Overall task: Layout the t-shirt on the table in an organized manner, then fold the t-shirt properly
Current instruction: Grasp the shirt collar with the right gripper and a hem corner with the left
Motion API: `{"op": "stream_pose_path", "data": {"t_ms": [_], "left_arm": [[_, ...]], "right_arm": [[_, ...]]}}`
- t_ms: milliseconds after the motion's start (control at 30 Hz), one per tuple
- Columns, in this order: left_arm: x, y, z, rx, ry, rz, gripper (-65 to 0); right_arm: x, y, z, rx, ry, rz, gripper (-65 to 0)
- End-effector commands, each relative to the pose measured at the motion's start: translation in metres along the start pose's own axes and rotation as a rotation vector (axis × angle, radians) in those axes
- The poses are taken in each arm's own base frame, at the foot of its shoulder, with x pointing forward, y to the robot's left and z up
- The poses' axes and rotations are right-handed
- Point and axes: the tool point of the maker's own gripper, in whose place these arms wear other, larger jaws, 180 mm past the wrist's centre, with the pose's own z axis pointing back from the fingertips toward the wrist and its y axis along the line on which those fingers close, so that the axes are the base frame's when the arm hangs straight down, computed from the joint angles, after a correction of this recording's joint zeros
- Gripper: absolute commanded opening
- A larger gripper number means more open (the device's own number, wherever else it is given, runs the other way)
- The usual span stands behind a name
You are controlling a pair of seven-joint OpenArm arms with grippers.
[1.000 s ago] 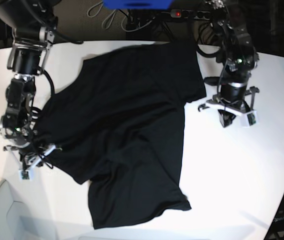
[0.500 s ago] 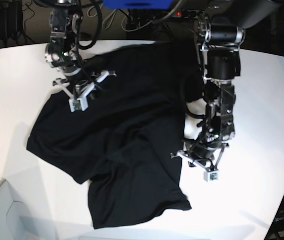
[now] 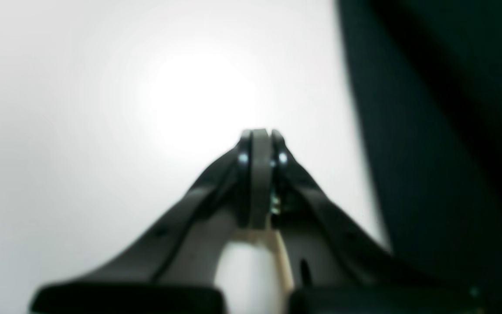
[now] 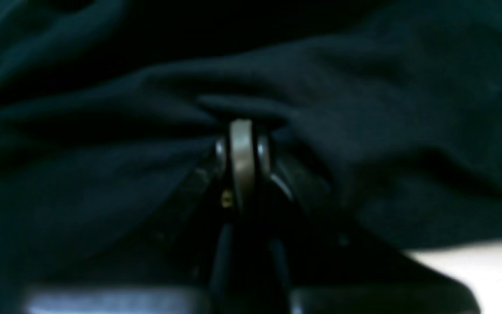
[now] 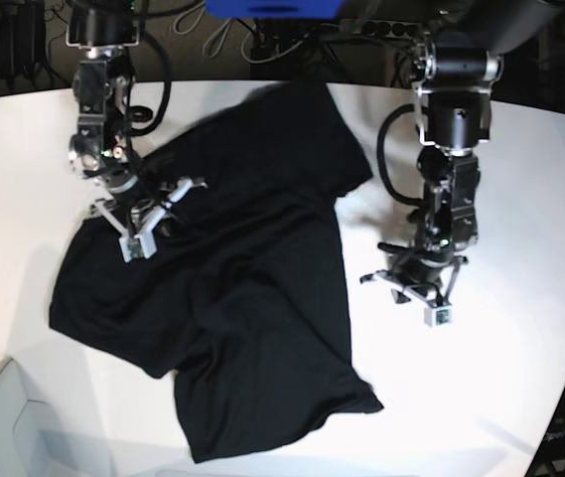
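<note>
White bench (image 5: 520, 199) fills your view, with the black t-shirt (image 5: 232, 278) lying rumpled across its middle and left. Your right gripper (image 5: 141, 214) sits low on the shirt's upper left part, jaws pressed together with dark folds bunched at the tips; whether cloth is pinched between them you cannot tell. Your left gripper (image 5: 416, 283) is over bare bench just beside the shirt's edge, jaws pressed together and holding nothing.
</note>
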Motion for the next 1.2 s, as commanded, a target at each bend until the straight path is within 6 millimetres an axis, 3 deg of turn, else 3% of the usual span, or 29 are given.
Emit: {"op": "stream_pose_path", "data": {"t_ms": [0, 133, 233, 433, 533, 600, 700, 800, 933, 1033, 1167], "left_arm": [[-0.014, 0.008, 0.004, 0.031, 0.050, -0.011, -64.9], [-0.032, 0.016, 0.028, 0.039, 0.035, -0.038, -64.9], [-0.030, 0.012, 0.051, 0.031, -0.016, -0.058, -64.9], [0.002, 0.000, 0.081, 0.007, -0.138, -0.090, -64.9], [0.015, -0.002, 0.084, 0.003, -0.170, -0.098, -64.7], [0.028, -0.005, 0.083, -0.001, -0.195, -0.100, -64.5], [0.058, -0.010, 0.074, -0.009, -0.243, -0.097, -64.3], [0.093, -0.013, 0.057, -0.008, -0.276, -0.094, -57.6], [0.135, -0.016, 0.030, -0.007, -0.288, -0.070, -38.1], [0.158, -0.018, 0.006, -0.004, -0.251, -0.048, -26.2], [0.178, -0.023, -0.022, -0.002, -0.241, -0.007, -18.1]], "right_arm": [[-0.019, -0.017, 0.001, -0.059, 0.089, 0.004, -65.0], [0.000, -0.046, 0.001, -0.117, 0.053, -0.033, -65.0], [0.015, -0.069, 0.002, -0.154, 0.033, -0.012, -65.0], [0.042, -0.128, -0.003, -0.234, 0.043, 0.005, -65.0], [0.063, -0.159, 0.011, -0.299, -0.016, -0.048, -65.0], [0.083, -0.167, 0.025, -0.326, -0.082, -0.050, -65.0], [0.113, -0.152, 0.040, -0.329, -0.183, -0.038, -65.0], [0.112, -0.127, 0.057, -0.319, -0.229, -0.010, -65.0], [0.092, -0.087, 0.069, -0.278, -0.245, -0.043, -65.0], [0.072, -0.067, 0.077, -0.260, -0.228, -0.067, -65.0], [0.051, -0.050, 0.088, -0.249, -0.203, -0.090, -65.0]]}}
